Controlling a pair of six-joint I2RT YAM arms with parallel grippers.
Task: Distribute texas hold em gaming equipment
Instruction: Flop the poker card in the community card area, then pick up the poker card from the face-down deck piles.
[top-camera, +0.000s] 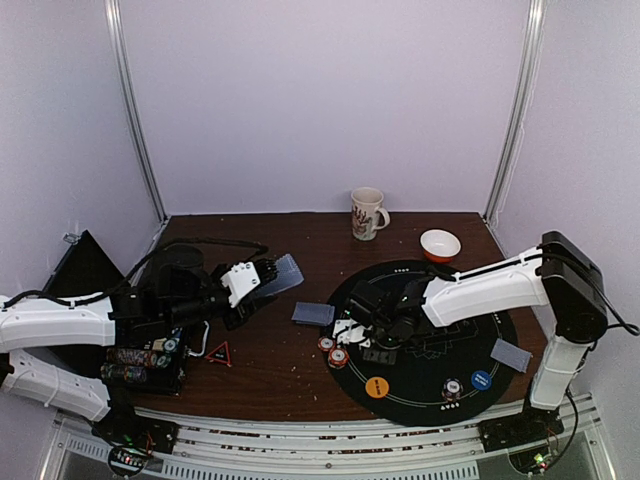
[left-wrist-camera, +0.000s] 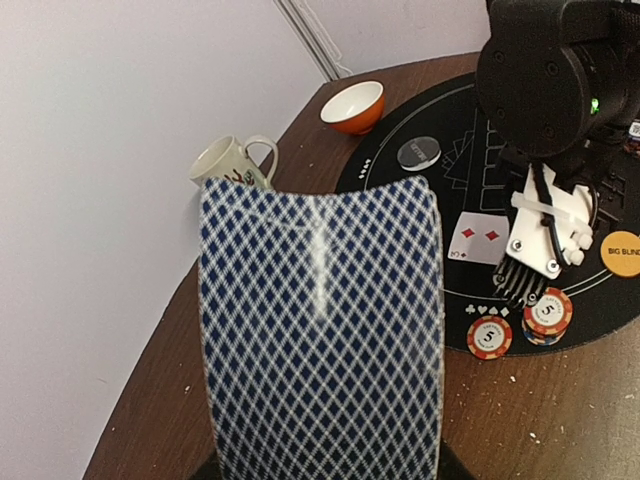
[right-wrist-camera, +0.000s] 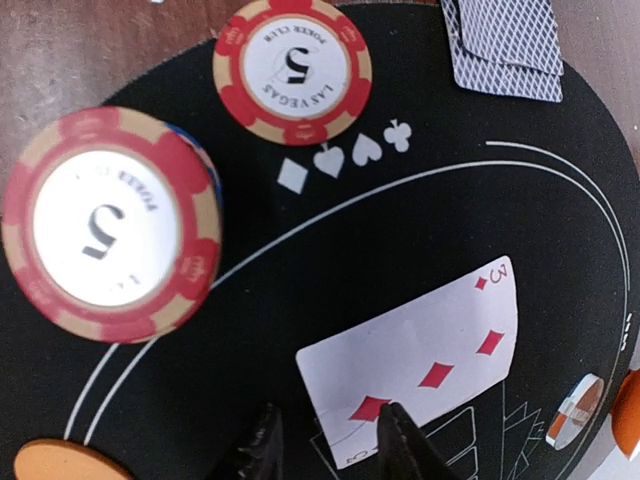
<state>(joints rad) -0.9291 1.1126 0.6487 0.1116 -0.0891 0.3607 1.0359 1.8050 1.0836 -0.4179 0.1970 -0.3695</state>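
My left gripper (top-camera: 268, 275) is shut on a deck of blue-backed playing cards (top-camera: 287, 270). That deck (left-wrist-camera: 320, 330) fills the left wrist view and hides the fingers. My right gripper (top-camera: 362, 338) hangs low over the left side of the black round mat (top-camera: 500, 325), jaws apart (right-wrist-camera: 330, 410). A face-up three of diamonds (right-wrist-camera: 430, 370) lies flat on the mat, one fingertip (right-wrist-camera: 395, 425) over its near edge. Beside it are a stack of red-and-white chips (right-wrist-camera: 110, 225) and a single chip (right-wrist-camera: 292, 68). Face-down cards (top-camera: 312, 314) (top-camera: 511, 354), an orange button (top-camera: 376, 387), a blue button (top-camera: 481, 380) and a clear-grey button (top-camera: 452, 390) also lie about.
A white patterned mug (top-camera: 367, 213) and an orange bowl (top-camera: 440, 245) stand at the back of the brown table. A small red triangle (top-camera: 219, 353) lies near the left arm, beside a dark rack of chips (top-camera: 140, 365).
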